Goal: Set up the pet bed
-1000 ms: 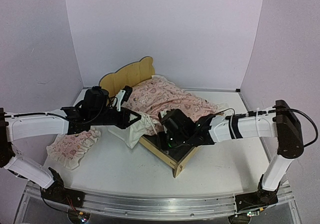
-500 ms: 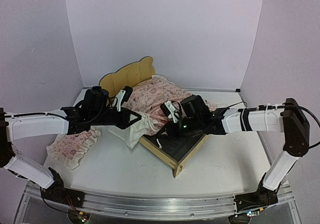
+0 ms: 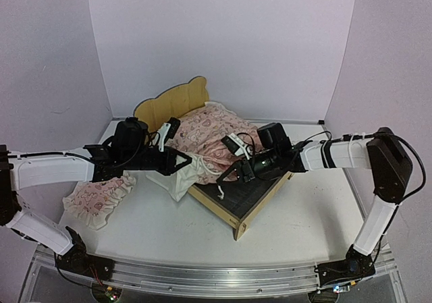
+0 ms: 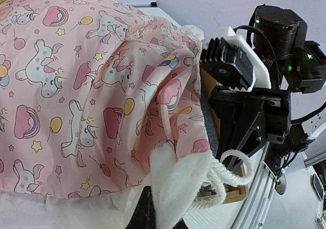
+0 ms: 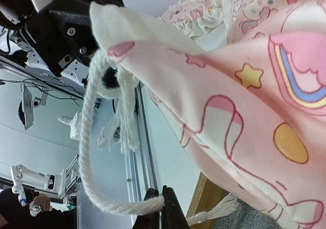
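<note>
The pet bed [image 3: 237, 216] is a plywood frame with a wavy headboard [image 3: 173, 104] and a dark grey mattress [image 3: 248, 194]. A pink patterned blanket [image 3: 226, 138] lies heaped over it. My left gripper [image 3: 187, 161] is shut on the blanket's white corner [image 4: 175, 185], held above the bed's left side. My right gripper [image 3: 227, 176] is shut on a white cord [image 5: 89, 168] that hangs from that same corner; its fingers [image 5: 170, 211] pinch the cord's end. In the right wrist view the blanket [image 5: 254, 86] hangs above the wooden rail [image 5: 204, 208].
A small pink ruffled pillow [image 3: 94, 196] lies on the table left of the bed, under the left arm. The two grippers are close together over the bed's left rail. White walls close in the back and both sides.
The right arm has risen from low over the mattress, its gripper now pointing left with the cord in it. The left arm has stayed put.
</note>
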Controlling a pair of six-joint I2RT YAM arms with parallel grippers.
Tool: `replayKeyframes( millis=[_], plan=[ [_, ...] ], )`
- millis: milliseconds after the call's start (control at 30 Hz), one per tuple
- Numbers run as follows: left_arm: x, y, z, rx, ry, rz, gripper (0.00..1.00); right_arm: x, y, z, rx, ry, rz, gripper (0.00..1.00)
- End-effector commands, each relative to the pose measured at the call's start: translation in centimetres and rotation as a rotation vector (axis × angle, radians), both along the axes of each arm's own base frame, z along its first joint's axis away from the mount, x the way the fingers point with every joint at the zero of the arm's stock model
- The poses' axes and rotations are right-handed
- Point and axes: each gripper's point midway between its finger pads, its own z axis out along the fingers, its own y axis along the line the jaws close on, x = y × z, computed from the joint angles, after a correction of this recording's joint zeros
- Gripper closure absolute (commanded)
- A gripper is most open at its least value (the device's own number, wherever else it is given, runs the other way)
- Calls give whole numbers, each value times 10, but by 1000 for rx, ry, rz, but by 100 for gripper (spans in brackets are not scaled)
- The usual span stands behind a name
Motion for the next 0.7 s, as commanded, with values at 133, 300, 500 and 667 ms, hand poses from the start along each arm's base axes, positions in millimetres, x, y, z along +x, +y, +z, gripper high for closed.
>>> replayKeyframes(
  millis=[133,300,500,667],
  plan=[
    [6,-6,25,-63,-53,-6,100,-11,-3,6,131,43,186,100],
    [7,-7,23,-61,-45,-6,100,-15,-4,2,135,71,218,100],
    [7,-8,22,-62,-42,-7,100,-11,-3,-16,100,81,197,100],
    [8,-8,22,-61,-41,-7,100,2,2,-29,57,55,142,100]
  ],
)
